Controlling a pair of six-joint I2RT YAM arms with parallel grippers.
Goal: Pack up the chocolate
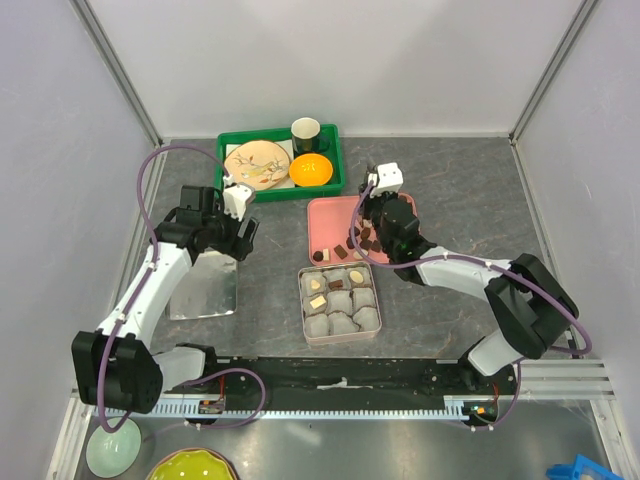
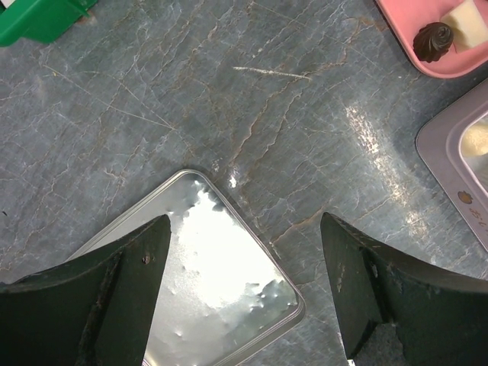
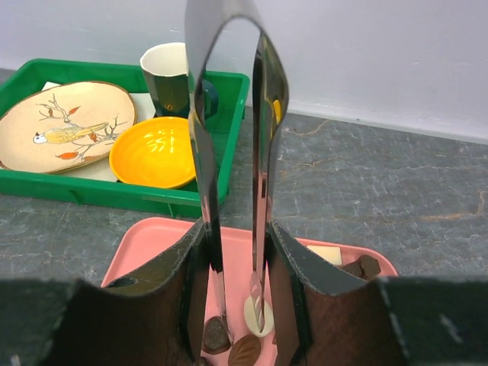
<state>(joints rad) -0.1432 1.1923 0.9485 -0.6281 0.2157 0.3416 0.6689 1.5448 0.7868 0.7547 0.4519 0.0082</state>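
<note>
The chocolate lies on a pink tray (image 1: 325, 215); several dark and cream pieces (image 1: 345, 250) sit at its near end. In the right wrist view I see a cream round piece (image 3: 257, 314), a dark piece (image 3: 216, 335) and a brown leaf-shaped piece (image 3: 245, 351). My right gripper (image 3: 238, 252) is shut on metal tongs (image 3: 229, 152). The tong tips hang slightly apart just above those pieces and hold nothing. A pink box (image 1: 340, 300) with grey paper cups holds a few pieces. My left gripper (image 2: 245, 229) is open and empty above a silver lid (image 2: 221, 282).
A green bin (image 1: 280, 160) at the back holds a bird plate, an orange bowl and a dark cup. The silver lid (image 1: 205, 285) lies left of the box. A dark swirl chocolate (image 2: 433, 40) sits in the tray corner. Bowls stand at the near left edge.
</note>
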